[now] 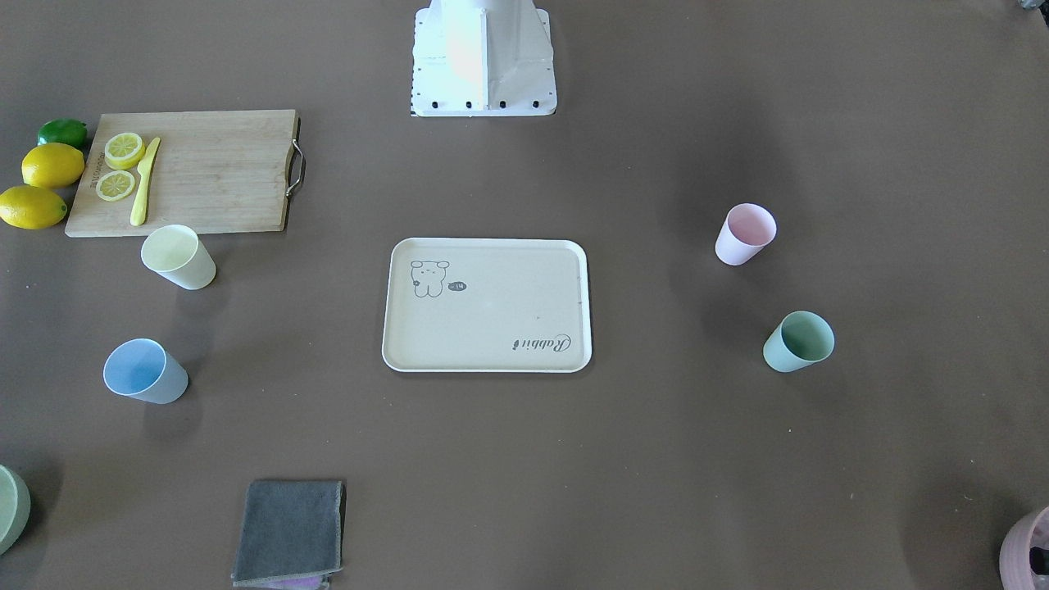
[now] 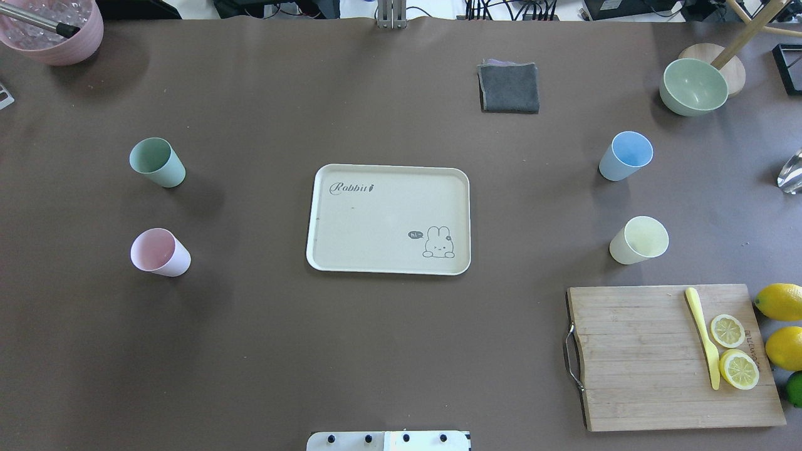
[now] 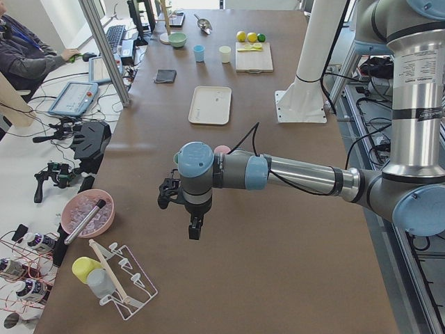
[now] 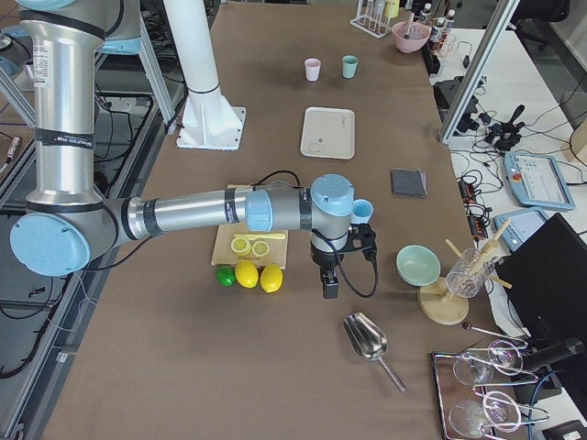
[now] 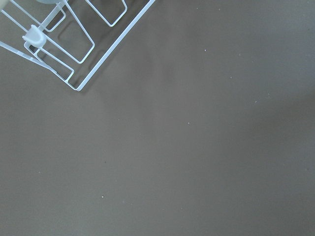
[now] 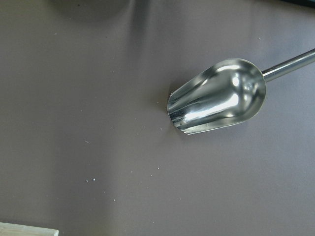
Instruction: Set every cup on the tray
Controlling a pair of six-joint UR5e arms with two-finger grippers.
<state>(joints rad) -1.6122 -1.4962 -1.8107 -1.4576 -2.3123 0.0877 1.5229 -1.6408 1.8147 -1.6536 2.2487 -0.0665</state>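
Observation:
The cream tray (image 2: 376, 219) lies in the middle of the table with nothing on it; it also shows in the front view (image 1: 492, 303). All four cups stand on the table apart from it. The mint green cup (image 2: 157, 162) and the pink cup (image 2: 160, 252) are on my left. The blue cup (image 2: 625, 155) and the yellow cup (image 2: 638, 240) are on my right. My left gripper (image 3: 195, 229) hangs over the table's left end, and my right gripper (image 4: 328, 286) over its right end. Both show only in the side views, so I cannot tell whether they are open or shut.
A wooden cutting board (image 2: 664, 357) with lemon slices and a yellow knife lies near right, with lemons beside it. A grey cloth (image 2: 509, 86), a pale green dish (image 2: 693, 86) and a mauve pot (image 2: 53, 28) stand far. A metal scoop (image 6: 216, 96) lies under the right wrist and a wire rack (image 5: 74, 39) under the left.

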